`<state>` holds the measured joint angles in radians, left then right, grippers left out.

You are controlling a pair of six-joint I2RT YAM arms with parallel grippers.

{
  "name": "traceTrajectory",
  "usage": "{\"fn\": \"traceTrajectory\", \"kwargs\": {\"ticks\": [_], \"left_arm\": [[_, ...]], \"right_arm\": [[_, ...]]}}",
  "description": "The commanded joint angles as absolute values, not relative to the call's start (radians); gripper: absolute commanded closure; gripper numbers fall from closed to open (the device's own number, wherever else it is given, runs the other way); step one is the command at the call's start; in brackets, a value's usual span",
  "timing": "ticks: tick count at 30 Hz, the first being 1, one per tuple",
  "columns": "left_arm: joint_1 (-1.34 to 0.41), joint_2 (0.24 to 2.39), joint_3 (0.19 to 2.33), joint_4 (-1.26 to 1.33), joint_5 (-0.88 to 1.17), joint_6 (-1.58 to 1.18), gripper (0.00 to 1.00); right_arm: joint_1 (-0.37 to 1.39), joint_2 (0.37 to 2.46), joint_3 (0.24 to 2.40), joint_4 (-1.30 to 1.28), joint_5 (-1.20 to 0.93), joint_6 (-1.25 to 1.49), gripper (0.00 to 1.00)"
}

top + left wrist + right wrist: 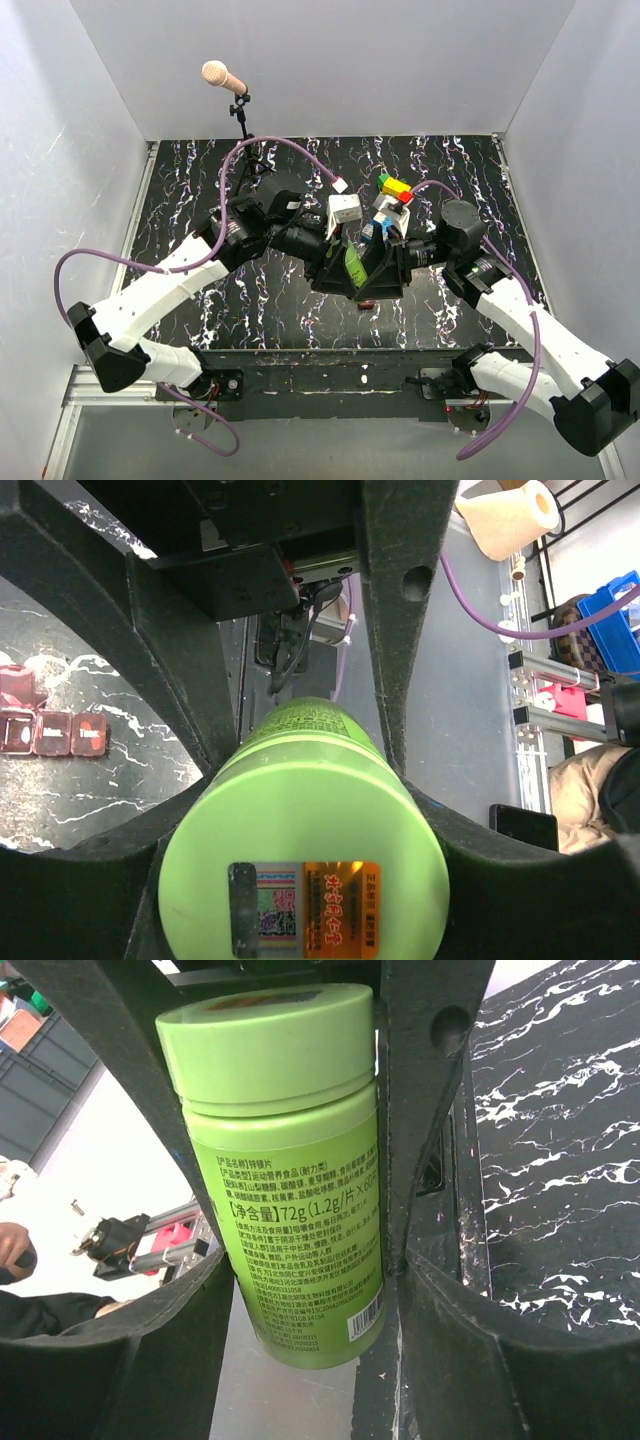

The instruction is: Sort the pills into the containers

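Nearest you: red-brown box [365, 302] on table, at 6 o'clock from claws, just beside them. Your left claw [295, 720] clamped on green bottle [353, 267], bottle's lid toward that wrist camera. Bottle at table centre, tilted, lid on. Your right claw [290, 1110] straddles bottle from 3 o'clock, one finger [425, 1110] touching lid; clamped or not, cannot tell. Brick stack [397, 187] at 1 o'clock. Microphone [222, 77] farthest, 11 o'clock.
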<state>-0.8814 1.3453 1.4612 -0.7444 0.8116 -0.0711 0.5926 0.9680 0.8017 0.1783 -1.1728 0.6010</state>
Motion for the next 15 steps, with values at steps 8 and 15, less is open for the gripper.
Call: {"fn": "traceTrajectory", "kwargs": {"ticks": [8,15], "left_arm": [[-0.887,1.299,1.473,-0.63,0.827,-0.089,1.0],[-0.887,1.293,1.493,-0.627,0.804,-0.097,1.0]], "right_arm": [[0.609,0.896,0.802,0.248,-1.224,0.612,0.2],[0.609,0.914,0.808,0.245,-1.227,0.62,0.4]]}}
